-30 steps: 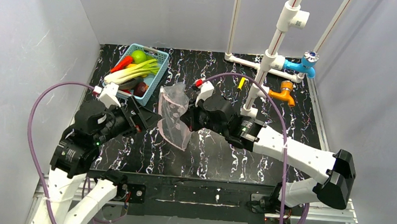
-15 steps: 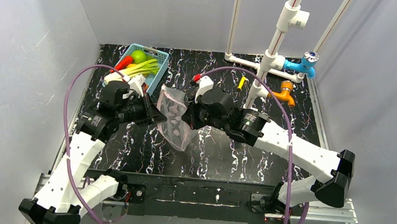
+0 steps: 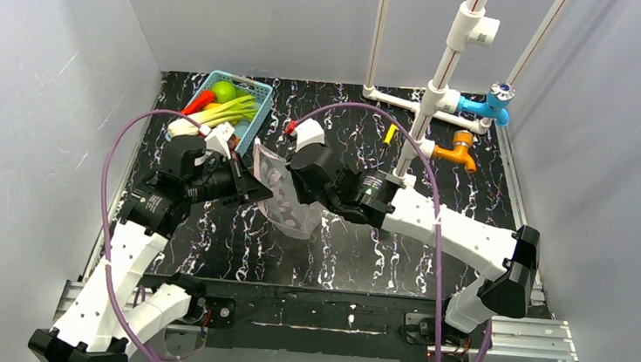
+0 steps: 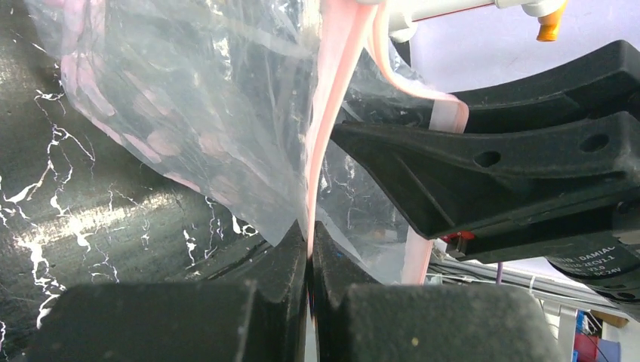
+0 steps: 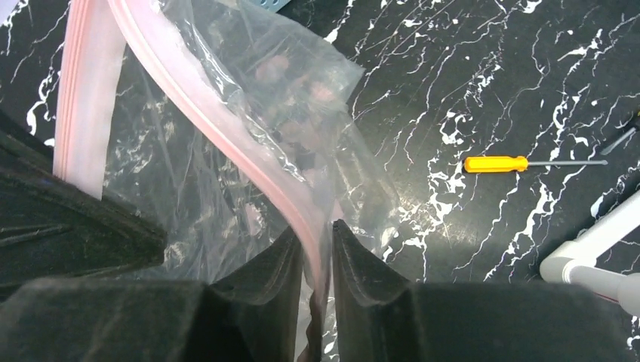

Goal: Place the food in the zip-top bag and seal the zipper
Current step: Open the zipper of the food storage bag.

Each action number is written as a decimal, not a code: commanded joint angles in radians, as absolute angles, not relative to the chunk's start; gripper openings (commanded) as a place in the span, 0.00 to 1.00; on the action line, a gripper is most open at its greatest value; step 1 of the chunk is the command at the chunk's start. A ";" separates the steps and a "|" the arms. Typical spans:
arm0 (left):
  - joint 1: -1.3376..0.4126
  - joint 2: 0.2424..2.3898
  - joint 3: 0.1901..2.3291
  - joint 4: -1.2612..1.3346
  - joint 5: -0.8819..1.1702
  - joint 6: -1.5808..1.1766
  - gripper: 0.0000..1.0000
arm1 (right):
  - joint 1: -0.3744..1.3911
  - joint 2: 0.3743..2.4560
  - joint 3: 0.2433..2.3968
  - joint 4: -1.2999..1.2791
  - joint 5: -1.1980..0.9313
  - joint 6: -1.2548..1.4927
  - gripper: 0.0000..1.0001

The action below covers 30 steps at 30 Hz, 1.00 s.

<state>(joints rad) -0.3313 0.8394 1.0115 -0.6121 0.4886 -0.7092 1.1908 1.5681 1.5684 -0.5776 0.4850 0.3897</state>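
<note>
Left of the worktop's centre, the clear crinkly zip-top bag [image 3: 285, 197] is held up. On the left gripper [image 4: 309, 241] the jaws are clamped on its pink zipper strip [image 4: 332, 83]. On the right gripper [image 5: 317, 234] they're narrowly apart round it. The toy food [image 3: 222, 111] is kept in the light blue slotted basket [image 3: 257, 110], far-left corner. Next, prob.: mouth to be spread w/ a fresh grip before loading.

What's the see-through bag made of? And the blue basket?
The zip-top bag looks like thin, soft, clear plastic: it crinkles, glints and shows the table through it. The blue basket seems to be hard, smooth plastic with slotted walls, judging by its look.
</note>
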 commanded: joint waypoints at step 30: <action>-0.336 0.715 1.239 -0.879 -0.060 -0.452 0.98 | 1.226 1.304 1.311 -0.471 0.698 0.239 0.01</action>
